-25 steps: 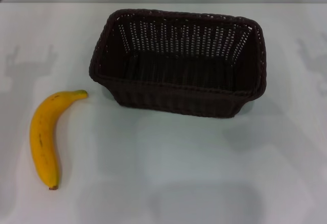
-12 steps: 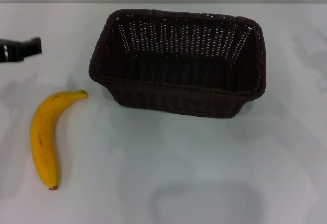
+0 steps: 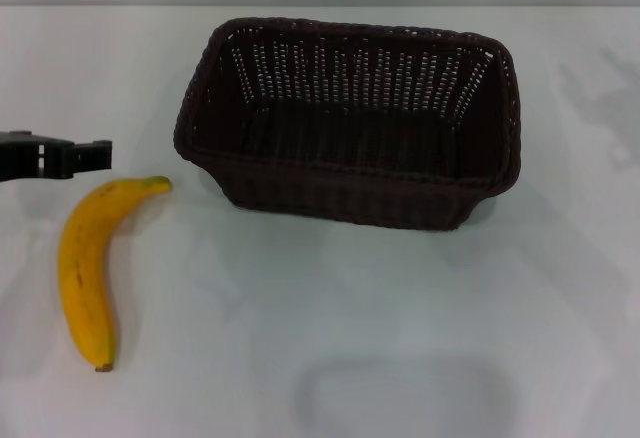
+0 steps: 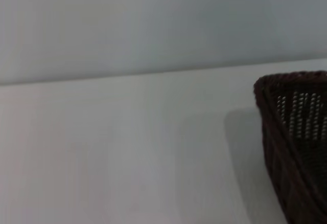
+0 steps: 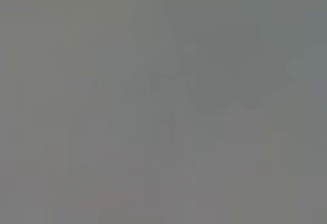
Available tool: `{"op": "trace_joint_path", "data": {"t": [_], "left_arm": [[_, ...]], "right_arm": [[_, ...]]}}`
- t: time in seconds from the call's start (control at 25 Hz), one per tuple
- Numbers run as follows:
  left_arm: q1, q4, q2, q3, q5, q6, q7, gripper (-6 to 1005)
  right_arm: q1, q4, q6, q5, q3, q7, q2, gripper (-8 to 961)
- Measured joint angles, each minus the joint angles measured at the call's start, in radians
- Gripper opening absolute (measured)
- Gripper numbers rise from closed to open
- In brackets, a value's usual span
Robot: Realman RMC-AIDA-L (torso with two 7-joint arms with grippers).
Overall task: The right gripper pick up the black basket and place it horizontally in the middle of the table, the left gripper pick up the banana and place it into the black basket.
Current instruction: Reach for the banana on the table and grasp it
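We see the left gripper (image 3: 95, 155) at the left edge, just beyond the banana (image 3: 88, 268) stem; can't tell its opening. Black basket (image 3: 350, 123) sits mid-bench (image 3: 400, 338), upright. Risk: we nudge the banana sideways and it rolls. Right gripper out of view.

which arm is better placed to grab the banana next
Left. The left end effector is just above the banana near its stem end, left of the black basket. The right end effector is not in view.
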Motion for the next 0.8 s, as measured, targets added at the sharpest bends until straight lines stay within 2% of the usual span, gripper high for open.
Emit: {"op": "trace_joint_path", "data": {"t": [0.64, 0.8], "left_arm": [[-0.067, -0.189, -0.001, -0.03, -0.035, -0.01, -0.069, 882], [-0.076, -0.203, -0.002, -0.032, -0.039, -0.021, -0.073, 882]], "right_arm": [[0.014, 0.013, 0.033, -0.002, 0.0, 0.002, -0.007, 661], [0.017, 0.02, 0.046, -0.001, -0.003, 0.003, -0.007, 661]]}}
